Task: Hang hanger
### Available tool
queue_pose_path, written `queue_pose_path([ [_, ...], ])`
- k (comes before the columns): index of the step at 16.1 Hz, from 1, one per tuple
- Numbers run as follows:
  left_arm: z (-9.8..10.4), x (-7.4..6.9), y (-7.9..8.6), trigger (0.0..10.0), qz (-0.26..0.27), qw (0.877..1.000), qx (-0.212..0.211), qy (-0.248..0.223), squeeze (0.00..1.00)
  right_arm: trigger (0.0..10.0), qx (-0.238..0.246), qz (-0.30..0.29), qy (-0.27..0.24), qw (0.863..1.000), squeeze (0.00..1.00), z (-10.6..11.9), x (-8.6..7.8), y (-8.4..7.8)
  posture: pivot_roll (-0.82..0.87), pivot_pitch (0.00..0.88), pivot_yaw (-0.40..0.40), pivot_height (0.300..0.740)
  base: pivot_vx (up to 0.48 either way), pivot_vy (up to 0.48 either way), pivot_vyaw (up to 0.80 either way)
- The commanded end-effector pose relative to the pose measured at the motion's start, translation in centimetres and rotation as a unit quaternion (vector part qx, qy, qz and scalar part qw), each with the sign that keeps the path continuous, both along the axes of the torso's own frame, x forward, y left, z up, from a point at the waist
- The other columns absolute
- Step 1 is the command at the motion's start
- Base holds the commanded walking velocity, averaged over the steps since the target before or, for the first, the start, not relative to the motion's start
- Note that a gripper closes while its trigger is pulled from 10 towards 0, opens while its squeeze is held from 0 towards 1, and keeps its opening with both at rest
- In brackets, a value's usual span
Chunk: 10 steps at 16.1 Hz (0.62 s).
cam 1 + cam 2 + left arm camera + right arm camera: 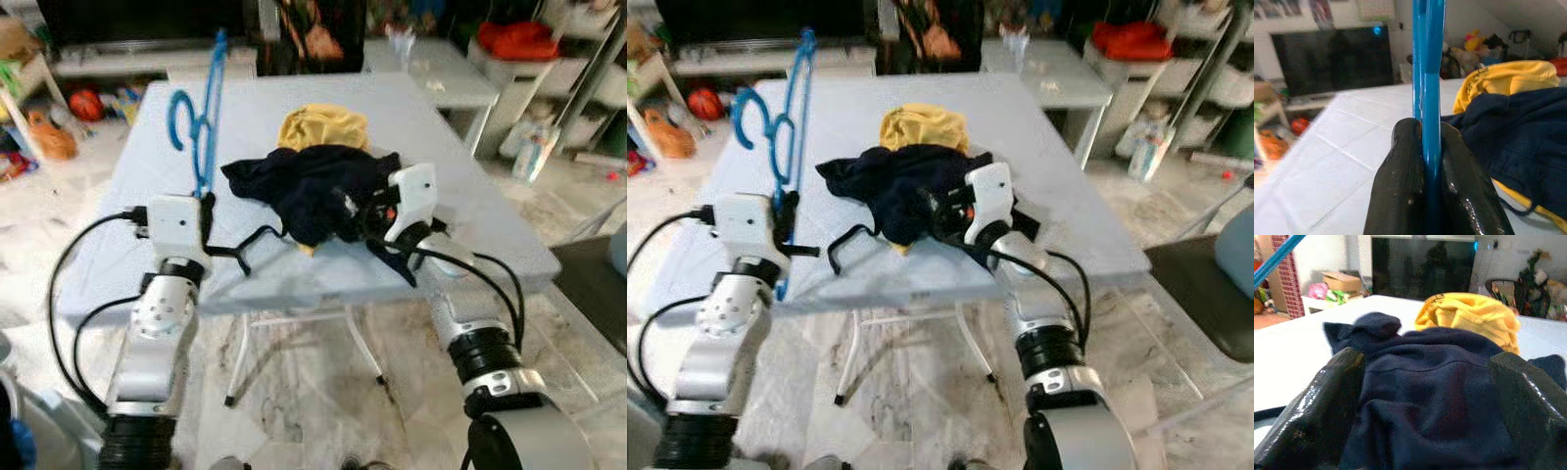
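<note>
A blue plastic hanger [201, 122] stands upright over the white table [127, 245], its hook to the left. My left gripper [1425, 161] is shut on its lower bar at the table's front left. A dark navy garment [313, 191] lies heaped mid-table, half over a yellow garment [323, 125] behind it. My right gripper [1430, 396] is open at the heap's near right side, its fingers [1327, 401] straddling a fold of the navy cloth. A black cord [257, 238] trails from the heap toward the left arm.
The table's front edge is beneath both arms, with folding legs [240, 357] over a marble floor. A second white table [446, 73] stands back right, shelving [588, 69] at far right, a TV unit [108, 39] and toys at back left.
</note>
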<state>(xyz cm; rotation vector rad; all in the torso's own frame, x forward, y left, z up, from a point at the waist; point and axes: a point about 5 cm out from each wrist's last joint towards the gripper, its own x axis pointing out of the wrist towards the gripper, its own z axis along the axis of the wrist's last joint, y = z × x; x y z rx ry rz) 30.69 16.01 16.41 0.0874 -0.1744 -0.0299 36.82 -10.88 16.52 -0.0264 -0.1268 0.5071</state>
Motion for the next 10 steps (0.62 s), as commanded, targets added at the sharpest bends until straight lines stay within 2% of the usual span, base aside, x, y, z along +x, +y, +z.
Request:
queue_pose_path([
  [1, 0.03, 0.04, -0.4, 10.0, -0.006, 1.0, 0.0, 0.001, 0.0, 10.0, -0.004, -0.006, -0.003, 1.0, 0.0, 0.29, 0.21, -0.3, -0.03, 0.0, -0.012, 0.74, -0.27, 0.0, 0.0],
  [10, -0.45, -0.04, -0.57, 10.0, -0.01, 1.0, -0.001, 0.008, 0.0, 10.0, -0.012, -0.01, 0.007, 1.0, 0.0, 0.03, 0.39, -0.62, -0.03, 0.0, -0.01, 0.74, -0.27, 0.0, 0.0],
])
